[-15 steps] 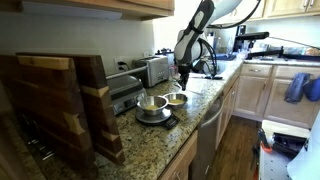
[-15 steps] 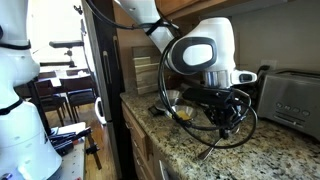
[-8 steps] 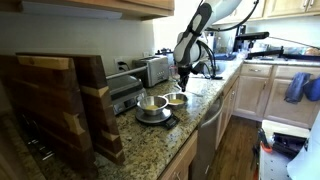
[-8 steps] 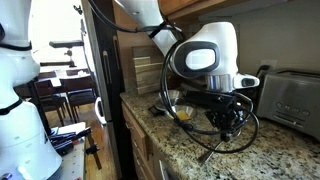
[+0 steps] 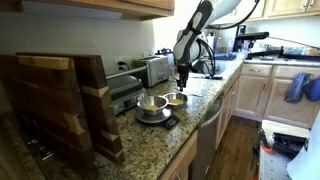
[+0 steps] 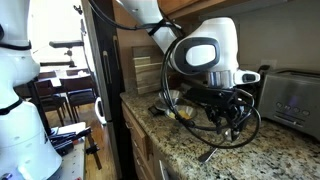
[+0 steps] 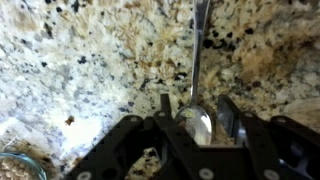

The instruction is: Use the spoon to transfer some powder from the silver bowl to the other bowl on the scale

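In the wrist view my gripper (image 7: pixel 196 118) is open, and its two fingers stand on either side of the spoon (image 7: pixel 196 95). The spoon lies on the speckled granite counter with its bowl between the fingers. Its handle runs away from me, and a gap shows beside the right finger. In both exterior views the gripper (image 5: pixel 184 84) (image 6: pixel 229 126) hangs low over the counter just beside the silver bowl (image 5: pixel 176 100), which has a yellow-brown inside. The other bowl (image 5: pixel 152 104), wider and paler, sits on the black scale (image 5: pixel 155 118). Powder shows at the wrist view's lower left corner.
A toaster (image 5: pixel 155 69) and another metal appliance (image 5: pixel 124 90) stand behind the bowls. Wooden cutting boards (image 5: pixel 60 105) lean at the near end of the counter. The counter edge (image 5: pixel 205 110) drops to the cabinets. The same toaster (image 6: pixel 292 98) shows at the right of the second exterior view.
The jaws have moved apart from shut to open around the spoon. The arm has hardly moved.
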`<state>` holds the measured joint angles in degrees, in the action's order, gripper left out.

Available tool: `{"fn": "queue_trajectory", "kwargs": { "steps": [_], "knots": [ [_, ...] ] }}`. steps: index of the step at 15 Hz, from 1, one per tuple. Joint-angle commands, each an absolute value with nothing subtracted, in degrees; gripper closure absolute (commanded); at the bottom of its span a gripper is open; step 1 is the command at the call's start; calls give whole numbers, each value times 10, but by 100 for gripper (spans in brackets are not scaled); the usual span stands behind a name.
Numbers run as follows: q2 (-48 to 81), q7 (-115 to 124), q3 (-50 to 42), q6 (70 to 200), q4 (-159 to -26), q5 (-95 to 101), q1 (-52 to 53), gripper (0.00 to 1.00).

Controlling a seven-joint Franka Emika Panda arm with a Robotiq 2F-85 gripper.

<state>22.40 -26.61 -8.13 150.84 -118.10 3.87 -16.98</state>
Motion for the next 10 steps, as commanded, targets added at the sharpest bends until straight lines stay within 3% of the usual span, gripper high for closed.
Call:
{"fn": "queue_trajectory", "kwargs": {
  "steps": [1, 4, 10],
  "knots": [
    [166, -278, -65, 1464, -1209, 32, -175, 17],
    [130, -295, -51, 1403, -1215, 16, -173, 0],
    [53, -300, -52, 1324, -1225, -10, -156, 0]
  ]
}}
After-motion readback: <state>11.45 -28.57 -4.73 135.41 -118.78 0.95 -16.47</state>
